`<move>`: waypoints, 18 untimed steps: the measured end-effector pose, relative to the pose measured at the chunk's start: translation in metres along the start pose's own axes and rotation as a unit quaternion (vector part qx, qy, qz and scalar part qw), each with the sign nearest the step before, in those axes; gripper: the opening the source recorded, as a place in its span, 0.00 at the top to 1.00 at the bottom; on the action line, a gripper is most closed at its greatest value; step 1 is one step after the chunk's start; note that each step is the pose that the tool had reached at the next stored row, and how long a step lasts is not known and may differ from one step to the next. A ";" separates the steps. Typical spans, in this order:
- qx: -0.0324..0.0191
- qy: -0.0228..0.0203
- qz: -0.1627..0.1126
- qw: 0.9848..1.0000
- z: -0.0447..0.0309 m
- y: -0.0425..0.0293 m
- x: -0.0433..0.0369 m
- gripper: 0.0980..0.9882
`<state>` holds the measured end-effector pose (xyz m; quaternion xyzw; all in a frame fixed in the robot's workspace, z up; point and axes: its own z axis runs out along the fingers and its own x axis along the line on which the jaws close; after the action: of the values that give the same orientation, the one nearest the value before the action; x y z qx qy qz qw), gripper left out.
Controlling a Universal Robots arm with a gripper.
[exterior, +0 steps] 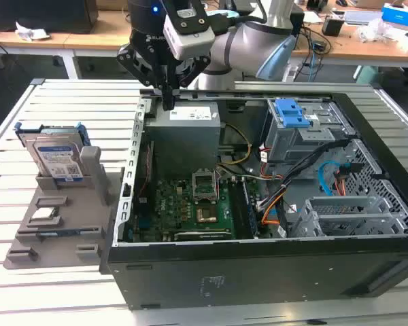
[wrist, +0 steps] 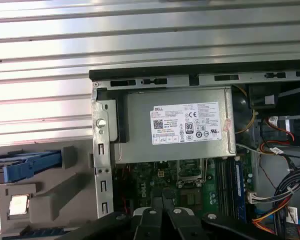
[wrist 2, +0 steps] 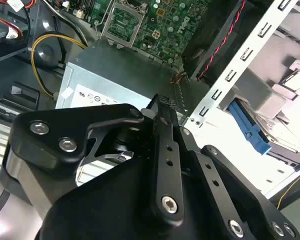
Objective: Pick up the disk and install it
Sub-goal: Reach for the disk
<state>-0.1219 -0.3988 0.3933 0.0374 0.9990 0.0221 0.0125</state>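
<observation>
Exterior view: I have the tool hanging over the rear edge of the open computer case, directly above the power supply. Its fingers are together and nothing is held between them.

The disk stands upright on edge in a grey holder on the table, outside the case on the exterior view's left and well apart from the tool. In the first wrist view its blue bracket shows beside the case wall.

Step in hand, by my judgement: the approach for the pick-up. The disk is not yet grasped and no part of the installation is done.

Requirements for the grasp, as I judge them:
1. Fingers parted wide enough to take the disk across its thickness.
2. Tool lined up over the disk's upper edge, clear of the holder's posts.
3. Grip on the metal body or bracket, kept square so that the disk lifts straight out
</observation>
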 end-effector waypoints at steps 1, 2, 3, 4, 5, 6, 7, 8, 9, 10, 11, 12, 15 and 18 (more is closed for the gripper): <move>0.000 0.000 0.000 1.000 0.0000 0.0000 0.0006 0.99; 0.000 0.000 0.000 1.000 -0.0001 -0.0002 0.0025 0.99; 0.000 0.000 0.000 1.000 -0.0002 -0.0003 0.0042 0.99; 0.000 0.000 0.000 1.000 -0.0002 -0.0006 0.0077 0.99; 0.000 0.000 0.000 1.000 -0.0003 -0.0008 0.0107 0.99; 0.000 0.000 0.000 1.000 -0.0004 -0.0011 0.0147 0.99; 0.000 0.000 0.000 1.000 -0.0004 -0.0012 0.0163 0.99; 0.000 0.000 0.000 1.000 -0.0004 -0.0013 0.0178 0.99; 0.000 0.000 0.000 1.000 -0.0005 -0.0015 0.0197 0.99; 0.000 0.000 0.000 1.000 -0.0005 -0.0017 0.0225 0.99; 0.000 0.000 0.000 1.000 -0.0006 -0.0019 0.0256 0.99; 0.000 0.000 0.000 1.000 -0.0007 -0.0021 0.0276 0.99; 0.000 0.000 0.000 1.000 -0.0009 -0.0030 0.0400 0.99; 0.000 0.000 0.000 1.000 -0.0012 -0.0036 0.0482 0.99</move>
<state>-0.1702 -0.3988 0.3931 0.0374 0.9990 0.0221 0.0125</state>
